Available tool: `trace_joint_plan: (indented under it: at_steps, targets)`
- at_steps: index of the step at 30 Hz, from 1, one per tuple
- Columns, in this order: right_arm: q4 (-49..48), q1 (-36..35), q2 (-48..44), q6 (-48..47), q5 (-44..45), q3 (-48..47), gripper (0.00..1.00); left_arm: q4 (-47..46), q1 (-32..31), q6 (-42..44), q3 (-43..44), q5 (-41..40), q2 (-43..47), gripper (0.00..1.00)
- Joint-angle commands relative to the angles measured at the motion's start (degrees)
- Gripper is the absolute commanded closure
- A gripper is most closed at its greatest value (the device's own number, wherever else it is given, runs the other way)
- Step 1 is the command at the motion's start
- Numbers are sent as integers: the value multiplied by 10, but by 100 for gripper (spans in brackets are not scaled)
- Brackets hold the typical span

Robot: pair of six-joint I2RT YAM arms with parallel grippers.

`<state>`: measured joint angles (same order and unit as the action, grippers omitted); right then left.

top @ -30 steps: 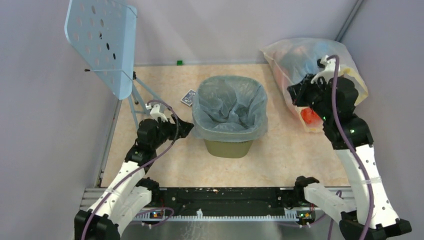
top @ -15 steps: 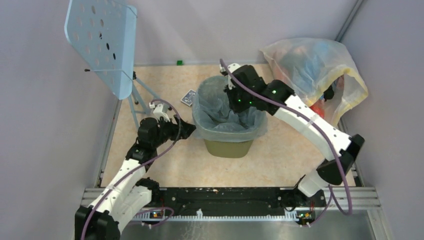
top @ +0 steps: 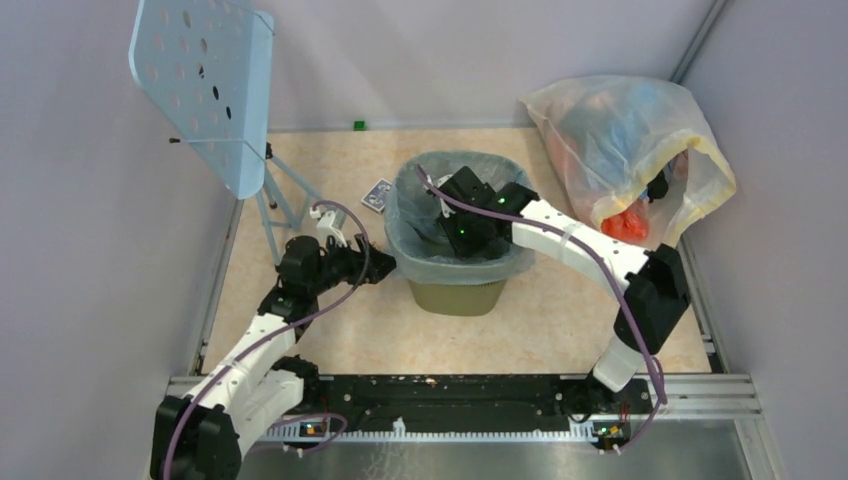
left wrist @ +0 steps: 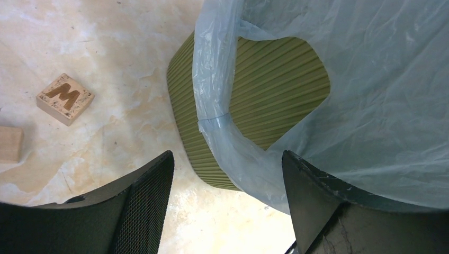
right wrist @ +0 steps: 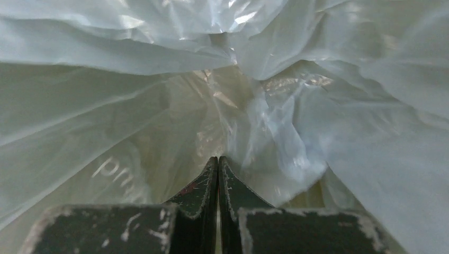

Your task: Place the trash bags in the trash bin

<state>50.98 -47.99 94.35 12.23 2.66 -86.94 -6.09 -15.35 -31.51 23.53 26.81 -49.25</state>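
Note:
The olive-green trash bin stands mid-table, lined with the pale blue-grey trash bag, whose edge folds over the rim. My right gripper is down inside the bin. In the right wrist view it is shut, its tips pressed into the crinkly bag, with nothing seen between them. My left gripper is open at the bin's left side. In the left wrist view it straddles the bag's hanging edge over the ribbed bin wall.
A big clear-yellowish sack of coloured items lies at the back right. A pale blue perforated panel on a stand is at the back left. A small dark tile lies just left of the bin. Wooden blocks lie on the table.
My right arm has swung from the sack over to the bin and gone down into the bag. My left gripper has moved a little right, closer to the bin's side.

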Motion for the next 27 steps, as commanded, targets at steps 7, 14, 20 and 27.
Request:
trace_joint_plan:
  at_steps: [7,14,20,27]
  targets:
    - [-81,-1,68,9,-41,43,100,-59,2,-2,-9,32,-17,21]
    - [-105,9,93,12,-83,83,100,-61,2,1,-7,37,-18,22]
    - [-120,10,101,15,-90,114,100,-46,2,3,11,36,-11,21]
    - [-154,12,118,23,-99,147,100,-30,2,7,24,27,0,20]
